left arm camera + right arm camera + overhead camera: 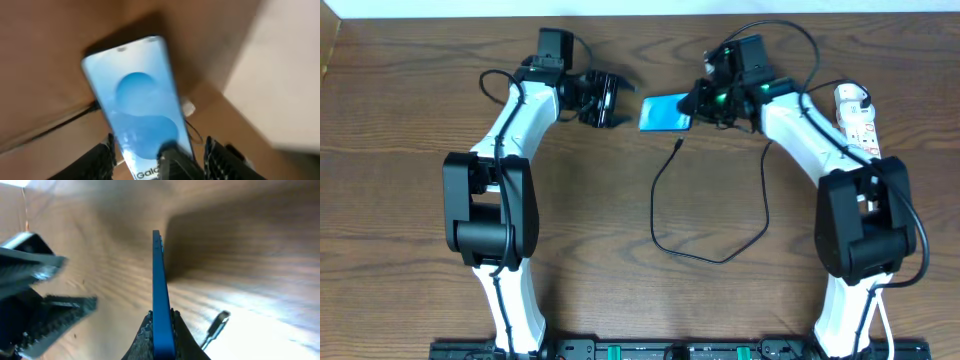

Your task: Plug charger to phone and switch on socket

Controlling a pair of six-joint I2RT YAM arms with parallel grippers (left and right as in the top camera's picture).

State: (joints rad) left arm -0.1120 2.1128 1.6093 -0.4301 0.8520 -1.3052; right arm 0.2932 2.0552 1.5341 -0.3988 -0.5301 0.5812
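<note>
Right gripper (700, 102) clenched on the phone (665, 113), which it holds on edge above the table (410, 100) at 12 o'clock, lit blue screen facing the left arm. In the left wrist view the screen text is cut off by the right gripper's finger. Left gripper (620, 103) released, jaws apart, at 9 o'clock of the phone and not touching it. Charger (653, 210) lies loose in a loop at table centre, its plug tip (216, 325) at 6 o'clock of the phone, blurred, not inserted. Its far end runs under the right arm, so the adapter is hard to make out. Socket (858, 122) at 3 o'clock, partly covered by the right arm; switch state unreadable.
</note>
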